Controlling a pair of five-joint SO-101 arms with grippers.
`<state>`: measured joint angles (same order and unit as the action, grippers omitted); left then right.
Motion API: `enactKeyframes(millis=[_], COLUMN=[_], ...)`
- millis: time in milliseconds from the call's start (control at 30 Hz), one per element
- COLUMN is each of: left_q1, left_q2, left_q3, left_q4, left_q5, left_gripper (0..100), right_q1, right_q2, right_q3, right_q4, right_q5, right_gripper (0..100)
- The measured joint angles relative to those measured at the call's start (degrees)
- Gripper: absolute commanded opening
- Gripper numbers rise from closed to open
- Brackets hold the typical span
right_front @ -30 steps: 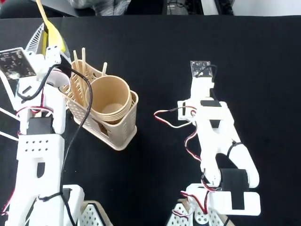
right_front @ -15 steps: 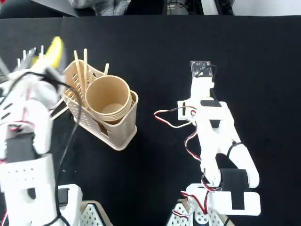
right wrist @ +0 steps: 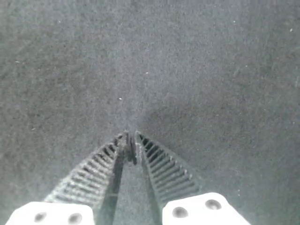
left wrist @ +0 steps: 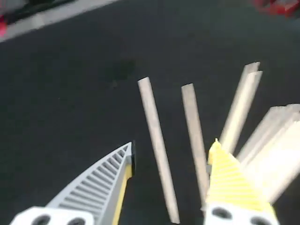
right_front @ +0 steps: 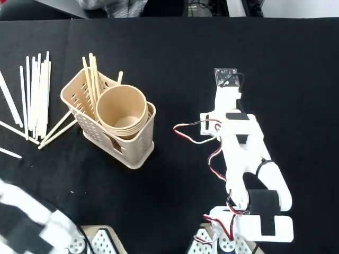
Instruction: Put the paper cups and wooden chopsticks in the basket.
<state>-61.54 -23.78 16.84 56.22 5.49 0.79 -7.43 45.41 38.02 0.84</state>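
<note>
The basket [right_front: 131, 149] holds stacked paper cups [right_front: 122, 107] and some chopsticks [right_front: 92, 75]; left gripper [left wrist: 173, 144] spread wide, empty; right gripper [right wrist: 131, 137] closed, empty.

cups [right_front: 123, 106] in basket [right_front: 133, 147]; loose chopsticks [right_front: 39, 90] — left of it; arm [right_front: 241, 143] — right

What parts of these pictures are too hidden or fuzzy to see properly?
- High view: how many paper cups are stacked, since they nest inside each other in the basket.
- High view: the lower ends of the standing chopsticks, behind the basket wall and cups.
- High view: the left arm, blurred and cut off at the corner.
- Left wrist view: the chopstick pile beside the open left hand, blurred and cut by the edge.
</note>
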Motion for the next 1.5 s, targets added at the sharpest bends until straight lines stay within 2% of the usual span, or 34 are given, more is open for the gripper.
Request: enactKeyframes(millis=[100,233,400,733,867,1000,1067,1333,1500], left_q1=[-4.57,-6.86,-6.15,-2.29,-1.85,-1.93,-1.93,-1.85,-1.76], left_q2=[13.54,30.68,48.7,76.66,85.01,91.34,94.42,101.27,101.98], left_q3=[-7.03,-18.37,-35.34,-69.8,-82.02,-92.22,-95.82,-103.12,-105.85], left_q4=[0.0,0.62,7.74,16.97,18.29,20.57,21.36,21.8,22.15], left_q5=[-0.26,-0.18,0.0,10.46,14.07,14.77,14.77,15.03,15.03], left_gripper=[26,26,24,24,24,24,20,3,3], right_q1=[0.0,0.0,0.0,0.0,0.0,0.0,0.0,0.0,0.0], right_q2=[0.0,0.0,0.0,0.0,0.0,0.0,0.0,0.0,0.0], right_q3=[0.0,0.0,0.09,0.09,0.09,0.09,0.09,0.09,0.09], right_q4=[0.0,0.0,0.0,0.0,0.0,0.0,0.0,0.0,0.0], right_q5=[0.0,0.0,0.0,0.0,0.0,0.0,0.0,0.0,0.0], right_gripper=[1.5,1.5,1.5,1.5,1.5,1.5,1.5,1.5,1.5])
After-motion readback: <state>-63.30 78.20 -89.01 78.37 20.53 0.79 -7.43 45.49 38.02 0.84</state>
